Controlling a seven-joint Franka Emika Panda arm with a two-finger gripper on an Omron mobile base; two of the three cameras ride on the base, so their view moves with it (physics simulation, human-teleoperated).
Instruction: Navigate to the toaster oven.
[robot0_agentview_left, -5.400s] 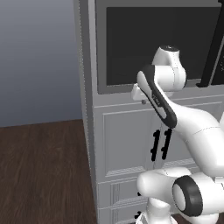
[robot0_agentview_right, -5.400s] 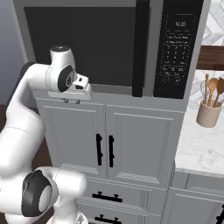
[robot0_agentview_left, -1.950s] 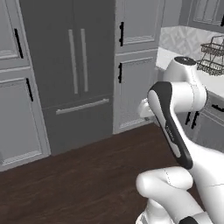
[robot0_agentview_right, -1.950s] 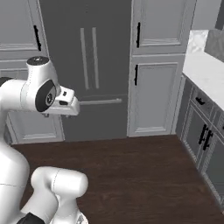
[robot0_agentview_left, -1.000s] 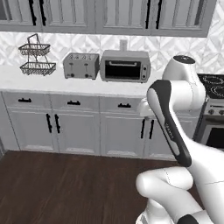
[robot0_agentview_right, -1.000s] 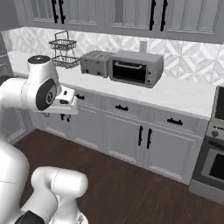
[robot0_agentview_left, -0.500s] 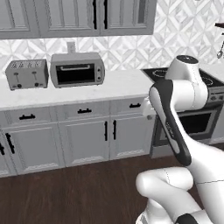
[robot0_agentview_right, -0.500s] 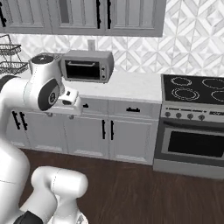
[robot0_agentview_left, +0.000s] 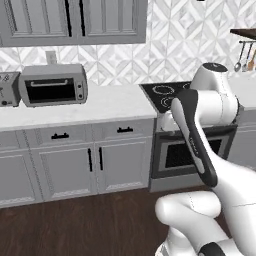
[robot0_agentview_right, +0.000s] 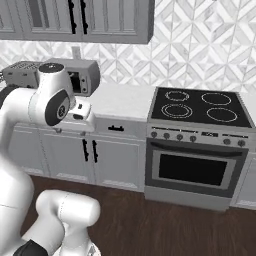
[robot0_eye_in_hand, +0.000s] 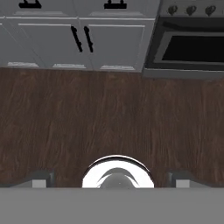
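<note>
The toaster oven (robot0_agentview_left: 52, 85) is a grey box with a dark glass door and a silver bar handle. It stands on the white counter at the left of the left base view. In the right base view my wrist and hand cover the left part of the toaster oven (robot0_agentview_right: 86, 75). In the hand view my gripper (robot0_eye_in_hand: 111, 178) points down at the dark wood floor. Its fingertips (robot0_eye_in_hand: 41, 178) are set wide apart, open, with nothing between them. The arm is folded close to the base, well short of the counter.
A slot toaster (robot0_agentview_left: 5, 89) sits left of the toaster oven. A black cooktop (robot0_agentview_right: 200, 106) with an oven door (robot0_agentview_right: 197, 170) below it stands to the right. Grey cabinets (robot0_agentview_left: 75, 160) run under the counter, with wood floor (robot0_eye_in_hand: 109, 118) in front.
The whole scene has slid left in both base views as the base moved. The toaster oven now sits farther left and the stove has come into view. The arm's pose is unchanged.
</note>
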